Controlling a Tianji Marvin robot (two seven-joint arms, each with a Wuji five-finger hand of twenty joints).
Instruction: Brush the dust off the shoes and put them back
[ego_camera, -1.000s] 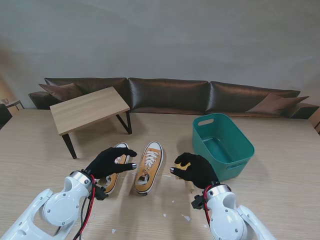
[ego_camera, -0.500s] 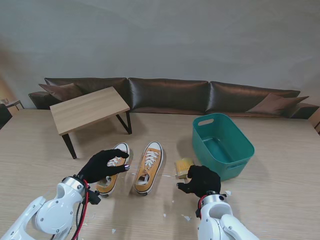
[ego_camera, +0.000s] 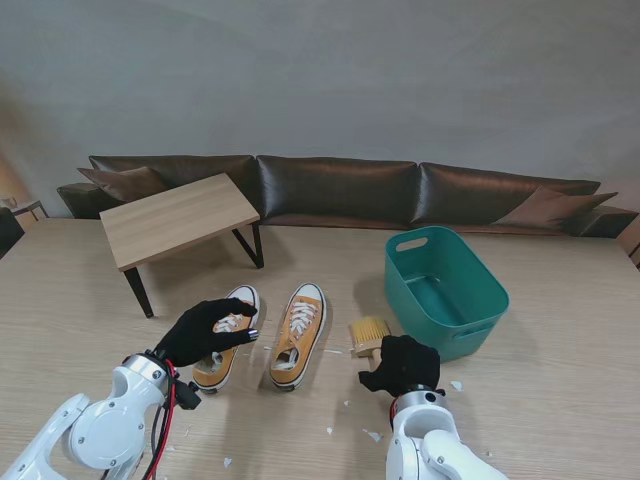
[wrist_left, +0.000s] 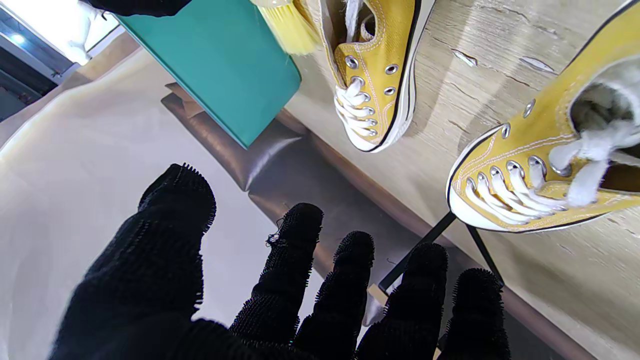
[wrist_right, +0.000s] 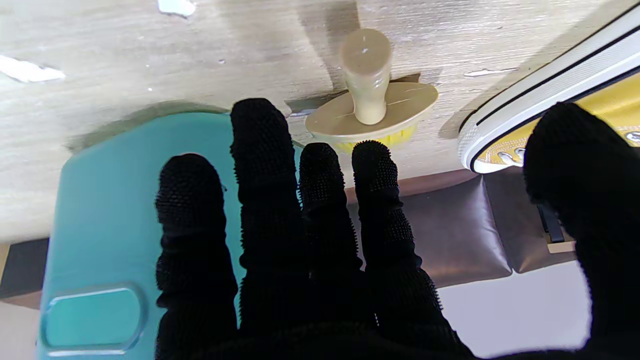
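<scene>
Both shoes sit on the counter (ego_camera: 560, 300) side by side, toes pointing to 12 o'clock. The left shoe (ego_camera: 226, 338) lies partly under my left hand (ego_camera: 205, 330); the right shoe (ego_camera: 298, 335) stands just beside it at its 3 o'clock, untouched. Laces are done up on both, as the left wrist view shows.

Left hand: fingers spread and slightly curled, hovering over the left shoe, holding nothing. I judge it is placed there to steady or lift that shoe for brushing.

Right hand (ego_camera: 402, 364): fingers extended and close together, thumb out to the side, holding nothing. The brush (ego_camera: 368, 334) rests on the counter at this hand's 11 o'clock, between the right shoe and the teal bin (ego_camera: 444, 288). From the right wrist view the brush lies on its side with its knob handle (wrist_right: 366, 75) pointing toward me, apart from my fingertips (wrist_right: 372, 155). That handle is easy to close on from above.

The bin looks bare inside; whether it is where the shoes go back, I cannot say.

White specks (ego_camera: 372, 435) dot the counter nearer to me.

Judgement: brush not in hand; brushing not under way.
</scene>
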